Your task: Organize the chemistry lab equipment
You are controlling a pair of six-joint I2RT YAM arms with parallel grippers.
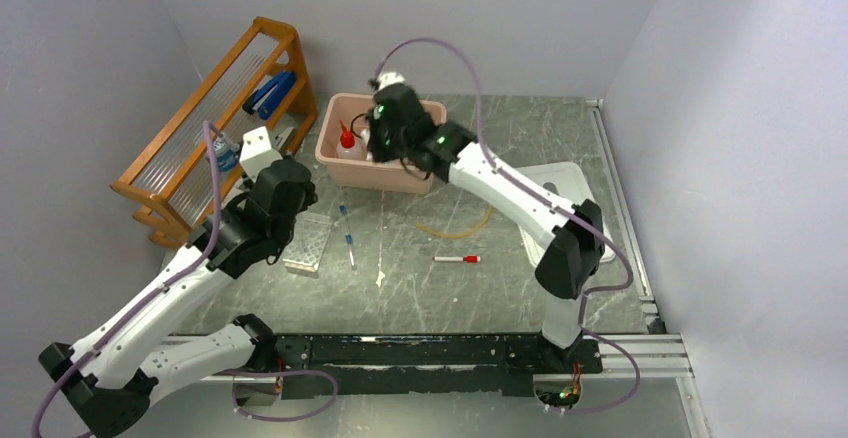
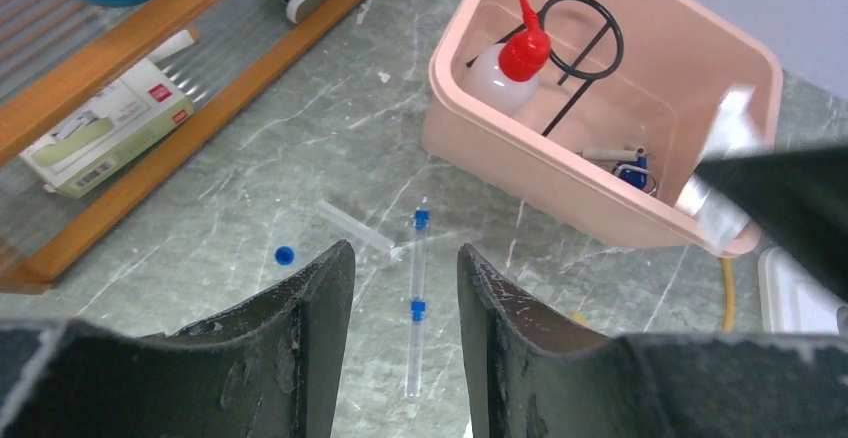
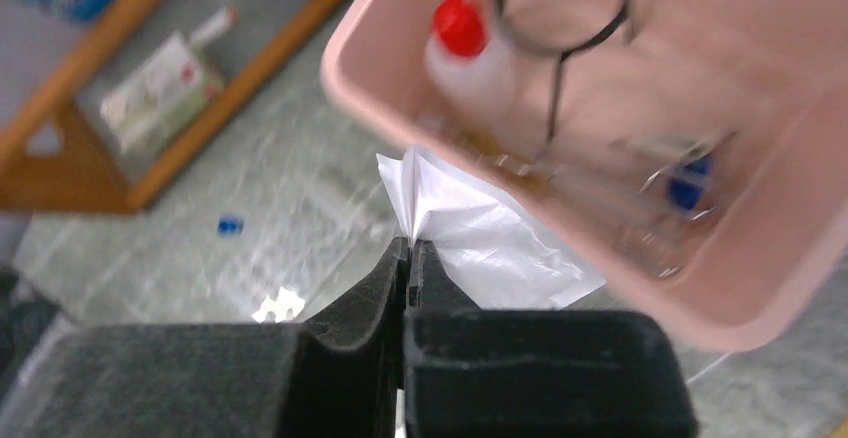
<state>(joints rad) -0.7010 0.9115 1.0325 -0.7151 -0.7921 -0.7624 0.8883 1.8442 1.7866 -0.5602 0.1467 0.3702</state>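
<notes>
Pressed together, the right gripper (image 3: 408, 250) pinches a creased white paper triangle (image 3: 490, 238) by one fold, at the rim of the pink plastic bin (image 3: 770, 288) near the tabletop's far edge. The left gripper (image 2: 405, 263) hangs spread over clear blue-capped tubes (image 2: 416, 288).

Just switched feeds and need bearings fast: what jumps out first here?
The right gripper is shut on a folded white paper at the pink bin, which holds a red-capped bottle. The left gripper hangs open above a blue-capped tube on the table, with the wooden rack to its left.
</notes>
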